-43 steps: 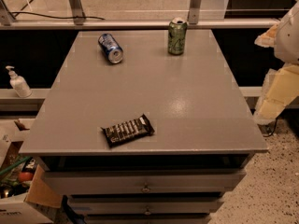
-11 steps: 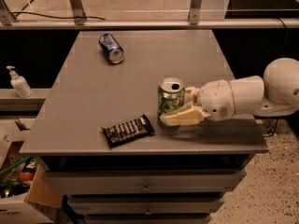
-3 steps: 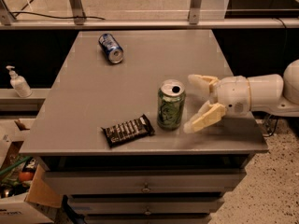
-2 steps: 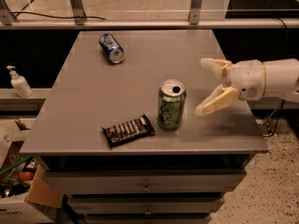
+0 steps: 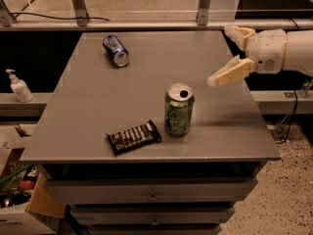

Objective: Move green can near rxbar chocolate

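Observation:
The green can [image 5: 178, 110] stands upright on the grey table [image 5: 98, 92], near its front edge. The rxbar chocolate [image 5: 134, 136] lies flat just left of the can, a small gap between them. My gripper [image 5: 226, 54] is open and empty, raised above the table's right side, up and to the right of the can, with one finger [image 5: 231, 73] pointing toward the can and the other [image 5: 239, 33] farther back.
A blue can [image 5: 116, 50] lies on its side at the table's back left. A soap dispenser [image 5: 17, 86] stands on a low ledge to the left. Boxes sit on the floor at lower left. Drawers [image 5: 151, 195] are under the tabletop.
My gripper has let go of the green can and drawn back up and to the right. The can stays upright next to the bar.

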